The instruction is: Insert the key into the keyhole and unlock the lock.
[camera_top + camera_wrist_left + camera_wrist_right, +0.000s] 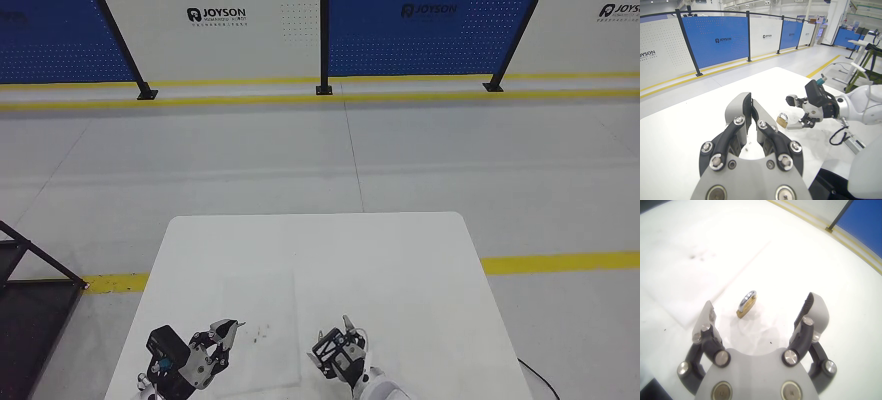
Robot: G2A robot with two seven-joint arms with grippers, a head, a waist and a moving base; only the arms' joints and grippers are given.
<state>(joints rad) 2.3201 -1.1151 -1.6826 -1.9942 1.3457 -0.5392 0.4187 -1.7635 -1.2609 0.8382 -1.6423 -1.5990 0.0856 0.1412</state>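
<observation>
Brass padlock (746, 307) is being stood upright on white table (400, 260) by its robot-side edge, shackle pointing up, long axis near vertical w/ slight lean. It is being flanked, untouched, by fingers of R gripper (761, 302), which are being held wide apart. L gripper (751, 111) is being kept w/ pads pressed together, apart from padlock, anything pinched betw. them cannot be told; table is being surrounded by grey floor (300, 160) w/ yellow lines (420, 98) & blue/white fence panels (420, 35).
</observation>
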